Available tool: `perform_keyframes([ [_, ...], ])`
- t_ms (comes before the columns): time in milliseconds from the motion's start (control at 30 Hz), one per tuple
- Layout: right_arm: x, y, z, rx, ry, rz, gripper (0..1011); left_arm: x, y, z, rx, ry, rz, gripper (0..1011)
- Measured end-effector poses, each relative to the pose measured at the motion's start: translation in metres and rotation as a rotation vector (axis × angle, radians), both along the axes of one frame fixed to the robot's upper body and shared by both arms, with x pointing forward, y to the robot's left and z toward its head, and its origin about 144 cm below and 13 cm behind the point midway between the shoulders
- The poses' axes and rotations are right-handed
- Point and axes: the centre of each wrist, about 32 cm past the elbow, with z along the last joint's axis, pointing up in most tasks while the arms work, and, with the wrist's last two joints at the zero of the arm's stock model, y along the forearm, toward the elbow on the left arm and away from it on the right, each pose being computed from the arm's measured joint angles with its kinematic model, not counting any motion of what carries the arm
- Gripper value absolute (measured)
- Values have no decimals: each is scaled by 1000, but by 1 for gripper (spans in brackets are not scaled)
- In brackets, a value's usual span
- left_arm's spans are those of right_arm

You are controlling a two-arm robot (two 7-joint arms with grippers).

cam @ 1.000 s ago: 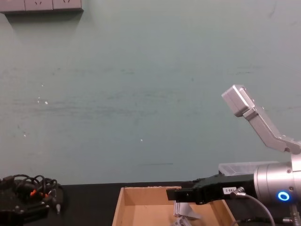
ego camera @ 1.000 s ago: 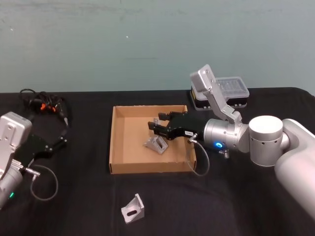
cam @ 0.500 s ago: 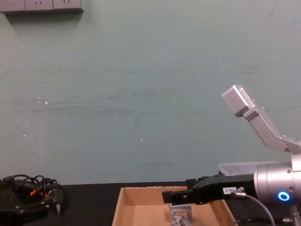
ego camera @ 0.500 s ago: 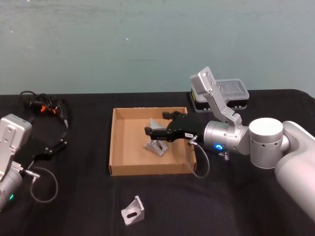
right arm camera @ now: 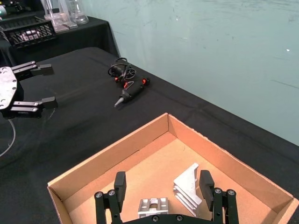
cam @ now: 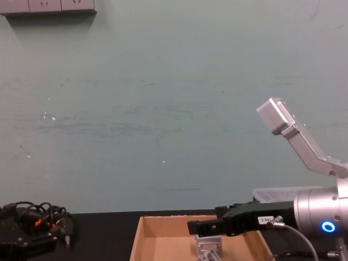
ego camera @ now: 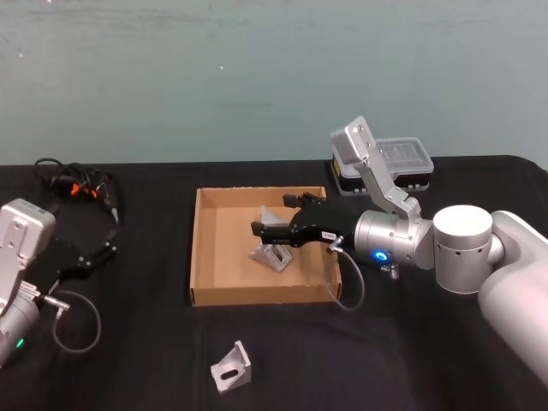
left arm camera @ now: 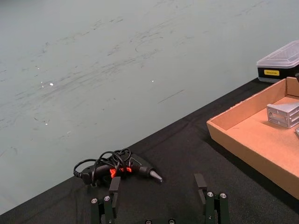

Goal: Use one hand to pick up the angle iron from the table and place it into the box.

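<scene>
The tan box (ego camera: 199, 248) sits mid-table. Two angle irons lie inside it, one near the middle (ego camera: 272, 255) and one toward the back (ego camera: 270, 214). A third angle iron (ego camera: 231, 366) rests on the black table (ego camera: 128, 360) in front of the box. My right gripper (ego camera: 276, 226) hovers over the box interior, open and empty. In the right wrist view its fingers (right arm camera: 120, 184) stand apart above both angle irons (right arm camera: 189, 186) (right arm camera: 152, 205). The left gripper (ego camera: 110, 241) is parked at the left, open (left arm camera: 158, 184).
A black case with a clear lid (ego camera: 390, 163) stands behind the box at the right. A corded power tool (ego camera: 77, 184) lies at the back left. A cable loop (ego camera: 77, 317) from the left arm rests on the table.
Over the last second my right gripper opened wide over the box, and a second angle iron came into sight behind it. The left arm barely moved.
</scene>
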Motion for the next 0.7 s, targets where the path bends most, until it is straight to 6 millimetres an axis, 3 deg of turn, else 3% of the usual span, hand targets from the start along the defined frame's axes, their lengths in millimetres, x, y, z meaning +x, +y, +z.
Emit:
perform_keyframes([
  [433, -16, -11, 1, 64, -70, -21, 1003, 0, 0, 0, 0, 0, 0, 1000],
  [700, -37, -17, 6, 130, -123, 13, 1003, 0, 0, 0, 0, 0, 0, 1000],
])
